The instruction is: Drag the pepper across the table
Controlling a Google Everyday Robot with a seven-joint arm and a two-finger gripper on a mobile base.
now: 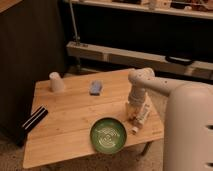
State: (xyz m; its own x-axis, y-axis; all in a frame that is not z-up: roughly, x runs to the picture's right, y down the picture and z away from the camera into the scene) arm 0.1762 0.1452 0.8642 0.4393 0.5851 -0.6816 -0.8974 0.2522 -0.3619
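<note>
My gripper (133, 113) hangs from the white arm (145, 82) and is low over the right end of the wooden table (65, 122), just behind and to the right of the green plate (108, 134). A pale elongated object (141, 119) lies on the table right against the gripper, reaching toward the front left. I cannot make out a pepper as such; it may be this object or hidden under the gripper.
A white cup (56, 81) stands upside down at the back left. A blue object (95, 88) lies at the back middle. A black bar (33, 120) sits at the left edge. My white body (187, 130) fills the right. A dark shelf unit stands behind.
</note>
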